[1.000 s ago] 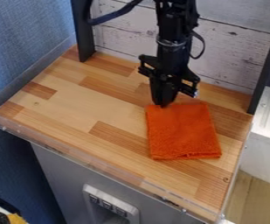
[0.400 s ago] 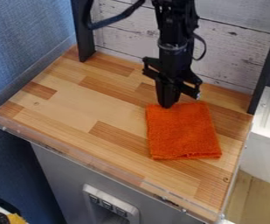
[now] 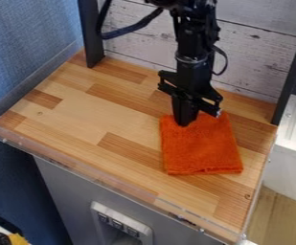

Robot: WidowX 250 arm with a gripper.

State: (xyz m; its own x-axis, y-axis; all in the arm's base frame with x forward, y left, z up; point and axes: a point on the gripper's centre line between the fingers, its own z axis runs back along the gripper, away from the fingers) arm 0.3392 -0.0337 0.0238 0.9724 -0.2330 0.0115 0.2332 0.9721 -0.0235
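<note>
Wooden table (image 3: 80, 112), butcher-block pattern, light and darker brown strips, a few small knots. Clear raised lip (image 3: 105, 180) along front edge. Orange cloth (image 3: 201, 148) directly on the surface, lying flat, roughly rectangular, in the right half, nearer the right edge than the left, wood visible between it and the front edge.
</note>
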